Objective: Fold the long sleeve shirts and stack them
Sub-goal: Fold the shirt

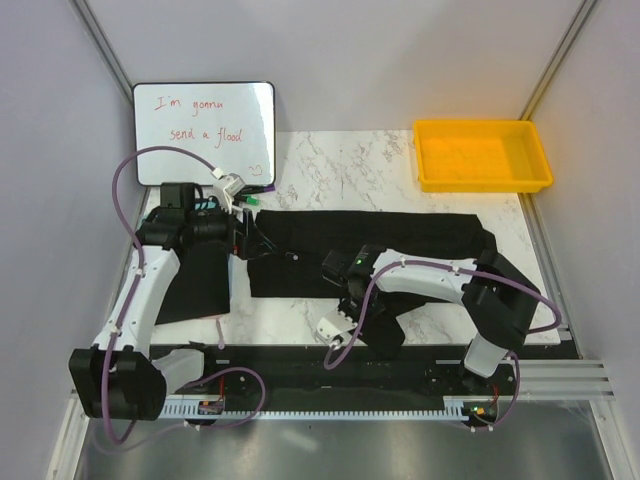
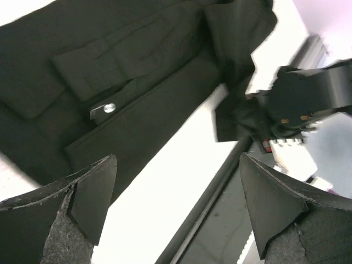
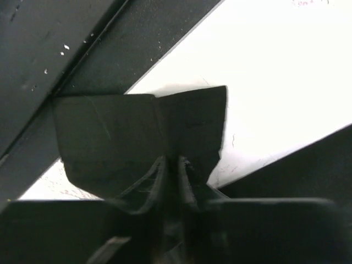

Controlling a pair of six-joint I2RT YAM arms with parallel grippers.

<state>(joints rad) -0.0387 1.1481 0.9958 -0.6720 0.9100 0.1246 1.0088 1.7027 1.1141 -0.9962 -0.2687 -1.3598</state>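
Observation:
A black long sleeve shirt [image 1: 370, 245] lies spread across the middle of the marble table, running left to right. In the left wrist view its cloth [image 2: 126, 71] fills the upper left, with one pale button [image 2: 109, 108] showing. My left gripper [image 1: 247, 235] hovers at the shirt's left end. It [image 2: 179, 203] is open, and some of the shirt's cloth, bare table and the front rail show between the fingers. My right gripper [image 1: 365, 322] is near the table's front edge. It [image 3: 171, 159] is shut on a flat black end of the shirt's cloth [image 3: 137, 132].
A yellow tray [image 1: 482, 178] sits at the back right. A whiteboard [image 1: 204, 130] with red writing leans at the back left. A dark flat piece [image 1: 195, 285] lies under my left forearm. A black rail [image 1: 300, 365] runs along the table's near edge.

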